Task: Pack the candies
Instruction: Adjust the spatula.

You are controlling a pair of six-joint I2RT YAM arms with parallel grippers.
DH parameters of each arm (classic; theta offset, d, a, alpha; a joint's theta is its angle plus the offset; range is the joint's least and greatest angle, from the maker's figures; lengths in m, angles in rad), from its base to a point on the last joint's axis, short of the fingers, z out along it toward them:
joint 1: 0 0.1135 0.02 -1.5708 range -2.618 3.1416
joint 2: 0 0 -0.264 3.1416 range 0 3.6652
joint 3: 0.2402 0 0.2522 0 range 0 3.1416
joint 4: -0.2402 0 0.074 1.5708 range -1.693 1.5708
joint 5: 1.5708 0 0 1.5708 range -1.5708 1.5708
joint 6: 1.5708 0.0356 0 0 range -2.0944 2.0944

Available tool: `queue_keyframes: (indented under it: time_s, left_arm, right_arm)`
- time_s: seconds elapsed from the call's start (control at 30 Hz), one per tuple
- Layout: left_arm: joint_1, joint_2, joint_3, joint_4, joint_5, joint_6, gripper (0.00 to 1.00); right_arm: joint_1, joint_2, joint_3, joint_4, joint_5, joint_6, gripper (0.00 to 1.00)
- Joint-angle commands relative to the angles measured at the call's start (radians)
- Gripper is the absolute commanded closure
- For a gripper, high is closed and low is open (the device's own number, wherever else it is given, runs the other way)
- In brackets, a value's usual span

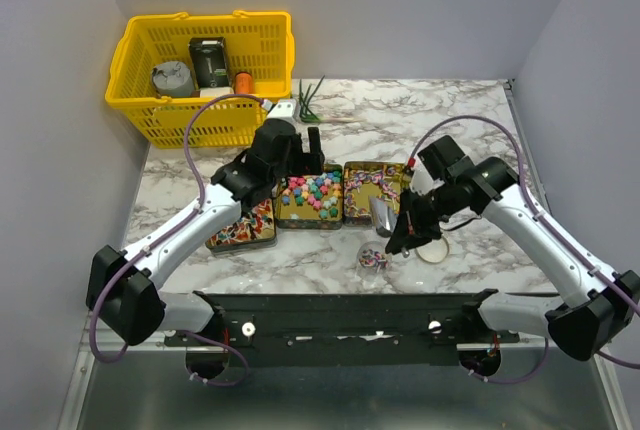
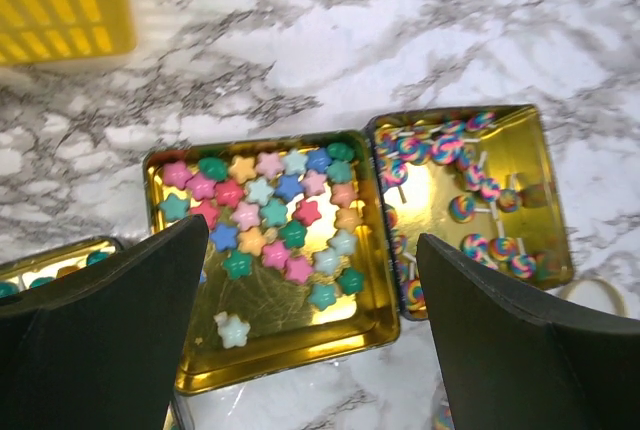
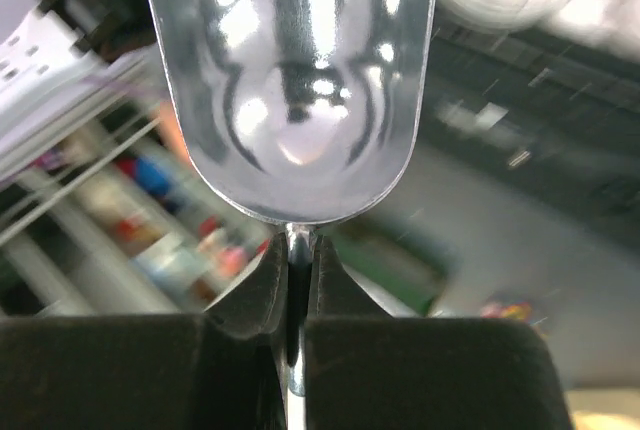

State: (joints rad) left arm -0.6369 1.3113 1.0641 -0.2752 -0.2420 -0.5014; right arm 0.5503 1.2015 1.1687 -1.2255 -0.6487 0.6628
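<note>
Looking down, you see your left gripper (image 1: 302, 162) hanging with its fingers spread wide above the middle tin (image 2: 290, 335); the candies (image 2: 270, 215), coloured stars, lie inside this tin; striped sweets (image 2: 465, 208) on sticks lie in the right tin (image 2: 430, 185), just beside it; your right gripper (image 3: 292, 270) is pinched tight on the thin handle of a shiny metal scoop (image 3: 290, 80), held near the right tin's front edge.

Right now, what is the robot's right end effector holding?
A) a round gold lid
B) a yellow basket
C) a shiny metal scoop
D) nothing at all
C: the right end effector is clamped on the thin stem of a shiny metal scoop.
</note>
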Motion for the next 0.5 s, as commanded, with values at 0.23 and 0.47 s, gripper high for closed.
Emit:
queue_keyframes:
  time_s: [0.23, 0.47]
  left_arm:
    - [0.04, 0.037, 0.148, -0.022, 0.599, 0.041, 0.01]
    - [0.031, 0.052, 0.09, 0.033, 0.836, 0.086, 0.06]
  right_arm:
    - [0.202, 0.035, 0.134, 0.067, 0.503, -0.36, 0.99]
    - [0.29, 0.049, 0.184, 0.121, 0.604, -0.393, 0.99]
